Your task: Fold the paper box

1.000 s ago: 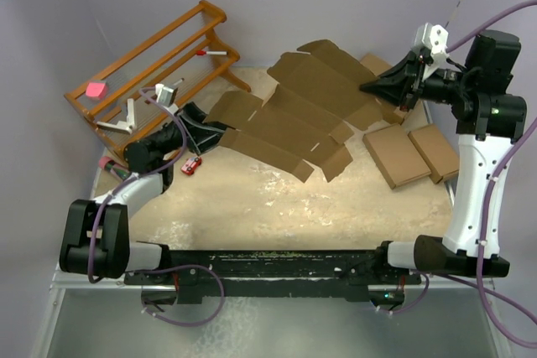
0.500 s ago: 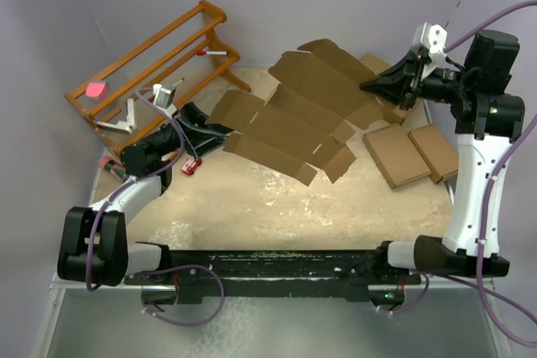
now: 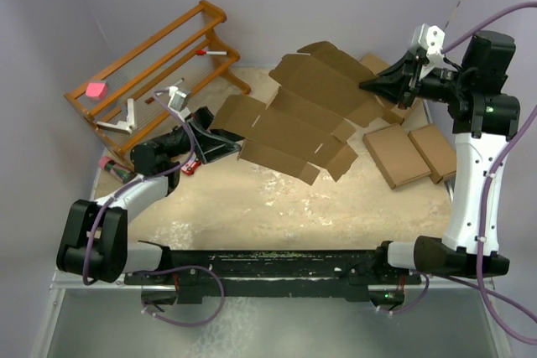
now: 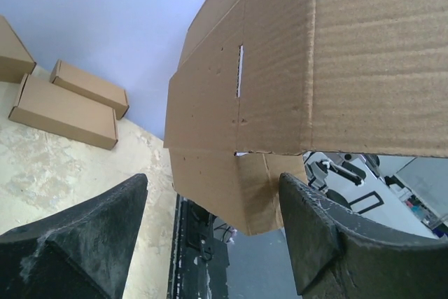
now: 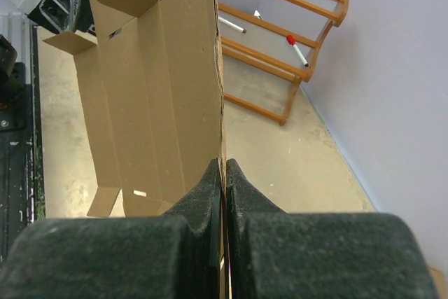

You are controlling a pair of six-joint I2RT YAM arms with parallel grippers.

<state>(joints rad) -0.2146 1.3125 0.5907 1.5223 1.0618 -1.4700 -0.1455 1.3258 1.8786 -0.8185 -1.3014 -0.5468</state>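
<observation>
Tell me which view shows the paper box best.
Top external: the whole paper box shows there as an unfolded sheet, flaps and creases included. Left wrist gives only a close patch with a slit, beyond the open left gripper. Right wrist sees the sheet nearly edge-on, pinched in the shut right gripper.

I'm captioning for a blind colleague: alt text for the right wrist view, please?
The right gripper is pinched shut on the edge of an unfolded brown cardboard die-cut sheet, seen nearly edge-on and stretching away with its notched flaps. Beyond it, an orange-brown wooden rack holding markers stands on the speckled beige table by a lilac wall.
</observation>
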